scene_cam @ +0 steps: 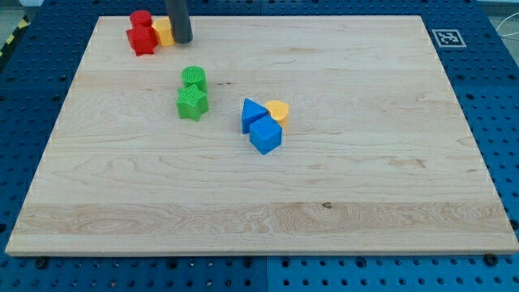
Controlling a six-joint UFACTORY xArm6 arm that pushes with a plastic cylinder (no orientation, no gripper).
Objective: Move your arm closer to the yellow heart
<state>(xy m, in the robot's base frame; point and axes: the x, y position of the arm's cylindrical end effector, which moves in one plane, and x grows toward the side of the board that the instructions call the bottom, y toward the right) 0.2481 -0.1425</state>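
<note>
The yellow heart [278, 110] lies near the middle of the wooden board, touching the right side of a blue triangular block [253, 114], with a blue cube [265, 135] just below it. My tip [182, 40] is at the view's top left, far up and left of the heart. It stands right beside a yellow block [163, 32] that sits against two red blocks, one round [141, 20] and one star-like [143, 40].
A green cylinder [194, 79] and a green star block [192, 103] sit together between my tip and the blue blocks. The board [324, 203] rests on a blue perforated table. A marker tag [447, 37] lies off the board's top right corner.
</note>
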